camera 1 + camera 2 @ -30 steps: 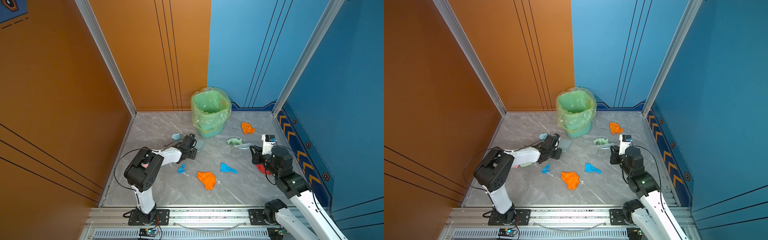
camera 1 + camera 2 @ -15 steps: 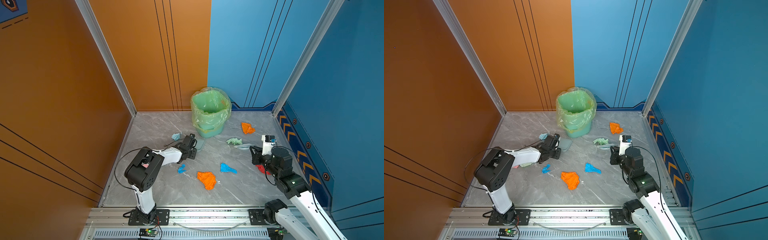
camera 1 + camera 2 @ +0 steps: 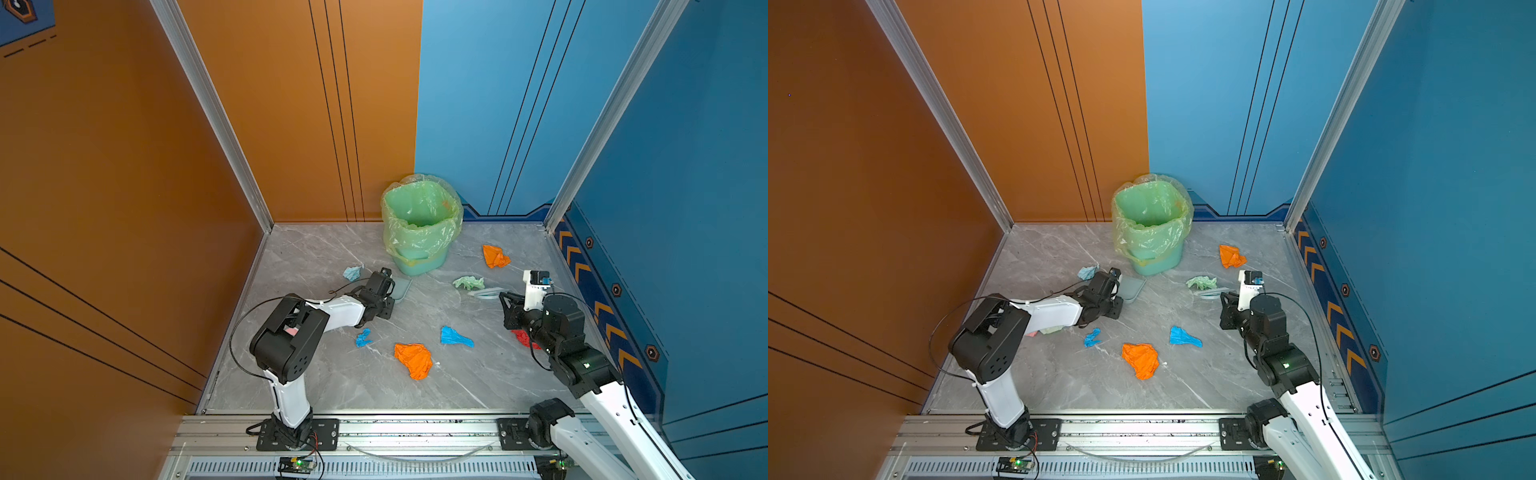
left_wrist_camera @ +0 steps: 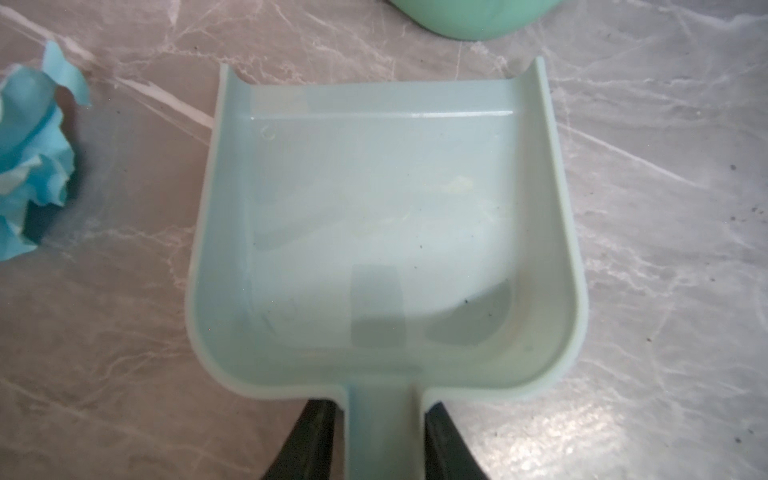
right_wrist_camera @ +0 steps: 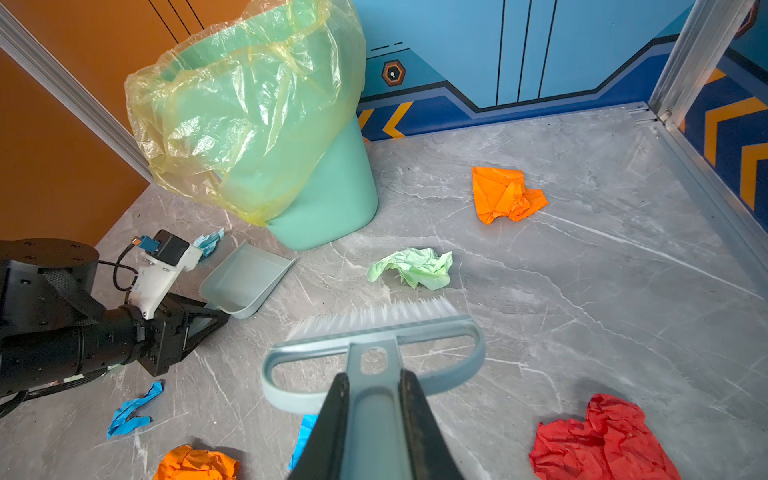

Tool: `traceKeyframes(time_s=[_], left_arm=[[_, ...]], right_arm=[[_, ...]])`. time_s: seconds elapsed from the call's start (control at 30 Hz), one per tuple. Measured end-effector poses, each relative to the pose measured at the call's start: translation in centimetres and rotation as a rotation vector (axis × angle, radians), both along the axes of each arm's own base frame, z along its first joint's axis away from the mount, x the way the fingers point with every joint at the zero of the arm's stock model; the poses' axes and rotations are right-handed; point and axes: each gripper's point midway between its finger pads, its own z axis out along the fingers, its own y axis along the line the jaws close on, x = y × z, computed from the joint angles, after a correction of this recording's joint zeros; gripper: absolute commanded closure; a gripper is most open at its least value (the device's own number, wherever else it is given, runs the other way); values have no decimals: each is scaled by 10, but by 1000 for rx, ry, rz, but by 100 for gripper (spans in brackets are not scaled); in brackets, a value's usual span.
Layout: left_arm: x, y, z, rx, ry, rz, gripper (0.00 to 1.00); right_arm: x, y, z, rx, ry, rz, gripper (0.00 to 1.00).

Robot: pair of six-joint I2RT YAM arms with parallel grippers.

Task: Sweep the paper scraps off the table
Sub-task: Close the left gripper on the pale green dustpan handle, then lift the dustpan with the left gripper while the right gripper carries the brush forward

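Left gripper [image 4: 376,405] is closing on the dustpan [image 4: 374,208] handle, one black finger on each side, not yet clamped. The dustpan lies flat on the table [image 3: 332,386], open edge facing the green bin [image 3: 419,257] and stopping just short of its base. The pan's inside is bare. The light blue wad [image 3: 353,272] sits just beside the pan on the orange-wall side, not touching it.

Right gripper [image 5: 375,376] is clenched on the brush [image 5: 374,332] handle, fingers tight on both flanks. The white bristles point at the pale green wad [image 5: 415,268], near it but apart. Can't tell whether the bristles touch the table.

The paper scraps are all spread over the table:
- big orange wad [image 3: 413,359]: mid-table, nearest the front rail
- bright blue wad [image 3: 455,336]: just beside it, on the right arm's side
- small blue scrap [image 3: 363,337]: near the left forearm
- second orange wad [image 3: 494,256]: towards the back, right of the bin, well apart from the brush
- red wad [image 3: 524,337]: partly hidden under the right arm in both top views, in plain sight in the right wrist view

The bin stands upright against the back wall, with a translucent yellow-green liner [image 5: 249,104] draped over its rim.
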Motion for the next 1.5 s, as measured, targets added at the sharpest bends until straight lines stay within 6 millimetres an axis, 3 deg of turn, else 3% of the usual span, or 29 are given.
traceKeyframes(time_s=[0.47,0.8,1.2,1.5], left_arm=[[-9,6,4,-7,-10,6,84],[-26,13,49,-45,-25,12,87],[-85,49,74,-79,54,101,94],[-134,90,124,-213,-17,267,95]], right_arm=[[0,0,1,4,-3,0,100],[2,5,2,15,-6,24,100],[14,38,20,67,-39,157,100],[17,85,26,86,-39,330,100]])
